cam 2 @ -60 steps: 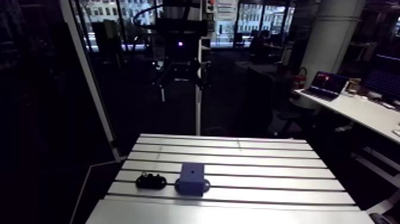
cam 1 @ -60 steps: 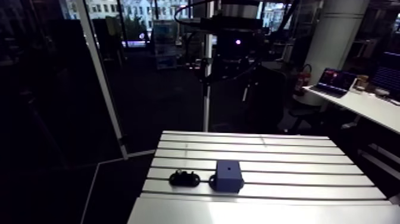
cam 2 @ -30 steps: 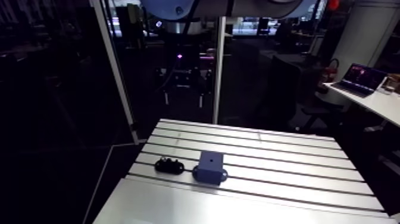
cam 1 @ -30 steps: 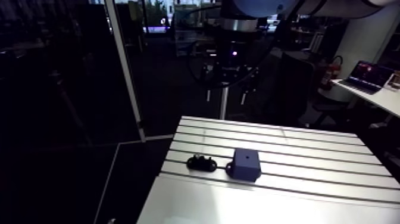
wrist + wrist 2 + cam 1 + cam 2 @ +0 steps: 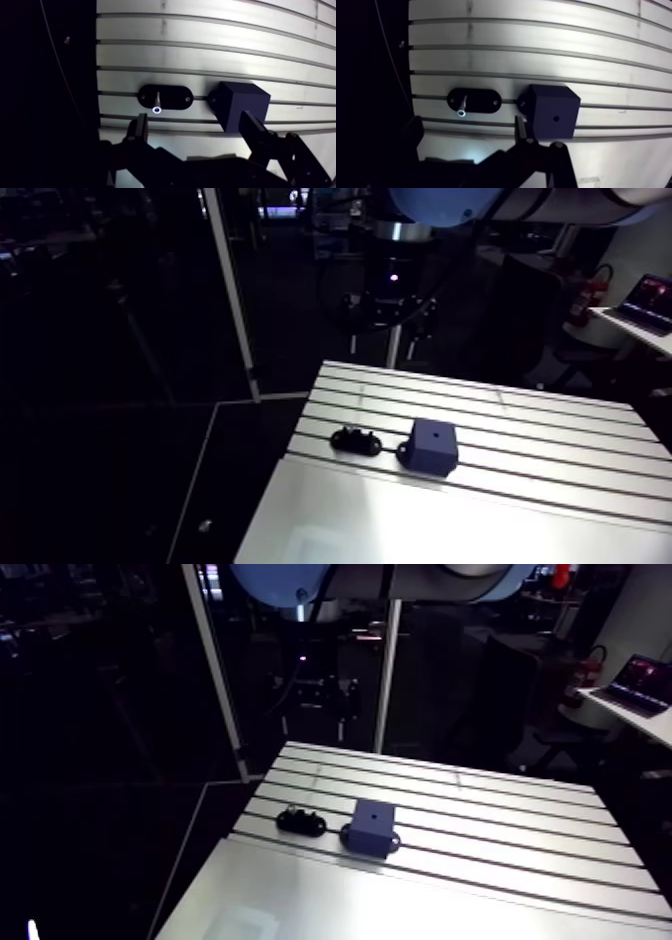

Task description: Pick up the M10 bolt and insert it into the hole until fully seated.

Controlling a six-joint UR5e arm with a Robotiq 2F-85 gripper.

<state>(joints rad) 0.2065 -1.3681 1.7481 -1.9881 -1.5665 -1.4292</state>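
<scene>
Arm view: black oval holder (image 5: 357,441) just beside dark block (image 5: 432,447), near the desk (image 5: 560,423) edge.
Wrist view: M10 bolt (image 5: 157,102) sits in the holder. Block's top hole (image 5: 555,119) is open. Tool (image 5: 194,124) released, fingers spread, gripping nothing.

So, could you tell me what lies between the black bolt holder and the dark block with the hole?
Nothing: only a narrow strip of bare slotted table separates the holder and the block, seen plainly in the wrist view.
</scene>
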